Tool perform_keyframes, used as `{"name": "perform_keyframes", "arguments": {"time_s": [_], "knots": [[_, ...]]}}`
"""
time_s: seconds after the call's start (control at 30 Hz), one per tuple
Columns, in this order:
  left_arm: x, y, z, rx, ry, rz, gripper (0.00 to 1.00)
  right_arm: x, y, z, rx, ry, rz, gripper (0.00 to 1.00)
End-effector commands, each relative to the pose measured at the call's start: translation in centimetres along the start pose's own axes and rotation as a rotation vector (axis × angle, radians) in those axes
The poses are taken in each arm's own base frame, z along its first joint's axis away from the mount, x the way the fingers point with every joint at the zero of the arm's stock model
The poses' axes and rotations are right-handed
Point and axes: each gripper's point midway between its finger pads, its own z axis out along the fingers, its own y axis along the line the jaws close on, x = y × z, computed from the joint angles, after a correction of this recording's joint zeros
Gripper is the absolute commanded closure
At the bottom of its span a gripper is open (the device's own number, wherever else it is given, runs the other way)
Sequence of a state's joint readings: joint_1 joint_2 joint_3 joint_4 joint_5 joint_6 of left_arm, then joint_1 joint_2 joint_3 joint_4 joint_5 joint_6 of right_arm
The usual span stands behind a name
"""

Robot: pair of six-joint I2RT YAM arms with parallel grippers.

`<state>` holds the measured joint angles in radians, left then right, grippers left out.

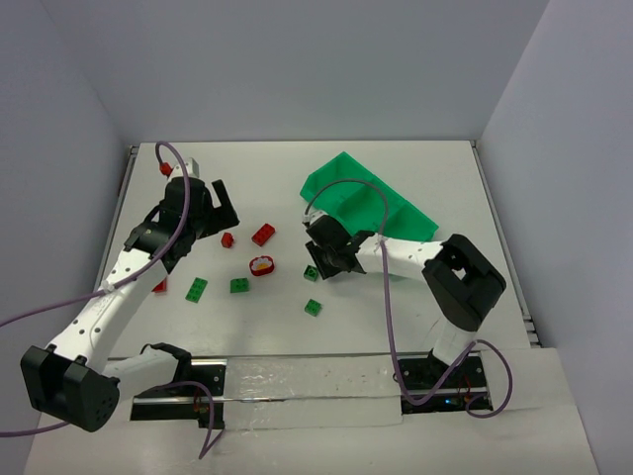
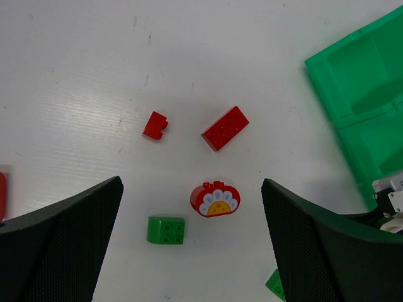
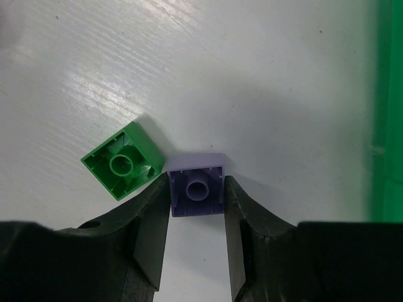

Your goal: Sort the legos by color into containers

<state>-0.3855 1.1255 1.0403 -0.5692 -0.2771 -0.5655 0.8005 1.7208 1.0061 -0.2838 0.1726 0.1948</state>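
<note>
Your right gripper (image 3: 196, 189) held a purple brick (image 3: 196, 168) in closed jaws, a green brick (image 3: 123, 162) just beside; lifting toward the tray (image 1: 341, 168) looked next. Your left gripper (image 2: 191, 189) stood open-jawed.

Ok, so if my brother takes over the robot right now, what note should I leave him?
Left gripper: open, empty, above a round red piece.
Right gripper: shut on a light purple brick, beside an upside-down green brick.
Green tray: no bricks visible inside.
Done: nothing sorted, as far as shows.
Left: bin the purple one, then the red and green bricks on the table.
</note>
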Motion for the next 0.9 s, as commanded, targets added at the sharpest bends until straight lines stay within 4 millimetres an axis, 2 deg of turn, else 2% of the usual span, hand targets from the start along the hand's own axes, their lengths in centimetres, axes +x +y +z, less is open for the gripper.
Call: {"name": "perform_keyframes", "arguments": {"time_s": [0.0,0.07,0.13,0.2,0.27,0.37,0.47,0.63,0.73,0.8,0.87], "knots": [[-0.5,-0.3,-0.6,0.012,-0.022,-0.008,0.01,-4.5,-0.5,-3.2,0.014,-0.157,0.072,0.69],[-0.6,-0.3,-0.7,0.013,-0.024,-0.01,0.01,-5.2,-1.2,-4.6,0.024,-0.192,0.107,0.69],[-0.7,-0.3,-0.9,0.015,-0.028,-0.012,0.01,-6.3,-2.8,-6.6,0.041,-0.252,0.169,0.69],[-0.8,-0.2,-1.0,0.016,-0.031,-0.013,0.01,-6.5,-4.5,-7.8,0.069,-0.279,0.236,0.69],[-0.9,-0.2,-1.2,0.016,-0.036,-0.013,0.01,-6.8,-7.3,-9.4,0.112,-0.324,0.323,0.68],[-0.9,-0.1,-1.3,0.016,-0.042,-0.016,0.01,-5.6,-10.9,-10.6,0.174,-0.346,0.42,0.68],[-0.8,-0.2,-1.3,0.02,-0.04,-0.016,0.01,-3.7,-15.2,-10.8,0.263,-0.337,0.532,0.67],[-0.6,-0.2,-1.0,0.018,-0.032,-0.014,0.01,-1.9,-18.4,-10.1,0.341,-0.304,0.613,0.63],[-0.7,-0.2,-1.1,0.017,-0.033,-0.015,0.01,-1.7,-19.4,-9.6,0.387,-0.293,0.632,0.54],[-0.8,-0.1,-1.2,0.013,-0.038,-0.016,0.01,-1.9,-19.9,-9.4,0.407,-0.287,0.643,0.21],[-0.9,-0.1,-1.3,0.015,-0.043,-0.015,0.01,-2.5,-20.1,-9.8,0.417,-0.302,0.647,0.07]]}}
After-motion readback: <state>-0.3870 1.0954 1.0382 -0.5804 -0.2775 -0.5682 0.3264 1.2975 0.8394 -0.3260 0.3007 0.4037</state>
